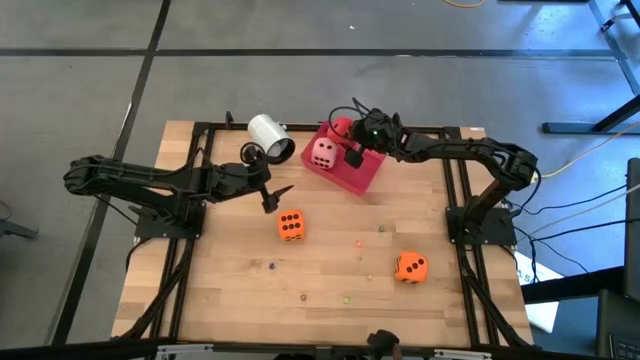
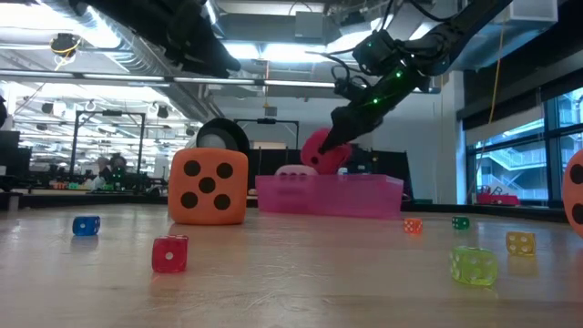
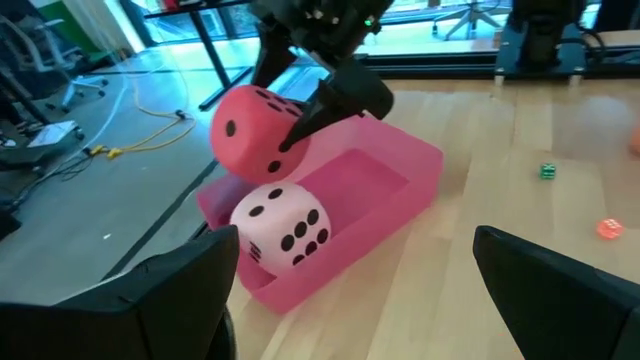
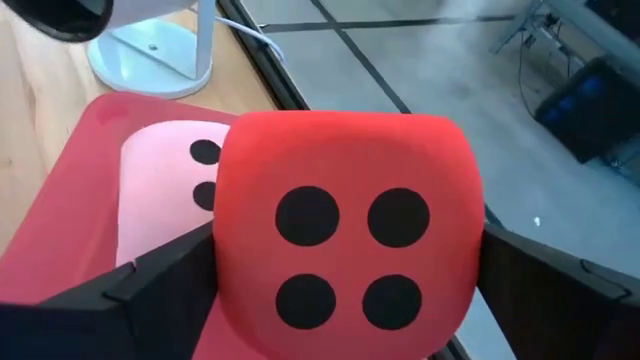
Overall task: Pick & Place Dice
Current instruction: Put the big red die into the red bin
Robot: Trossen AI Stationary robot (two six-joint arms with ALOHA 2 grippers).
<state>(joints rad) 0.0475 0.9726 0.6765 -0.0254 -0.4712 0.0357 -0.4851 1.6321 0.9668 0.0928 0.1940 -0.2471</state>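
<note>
Red die — clenched in the right claw above the far tray; pink die inside; left claw released.

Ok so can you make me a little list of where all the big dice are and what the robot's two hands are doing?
red die: held in the right gripper, above the pink tray
pink die: lying in the tray
orange dice: both on the table, one near the middle, one nearer the right arm's side
left gripper: open, holding nothing, beside the white lamp
white lamp: standing on its base
dice in tray: one so far
</note>
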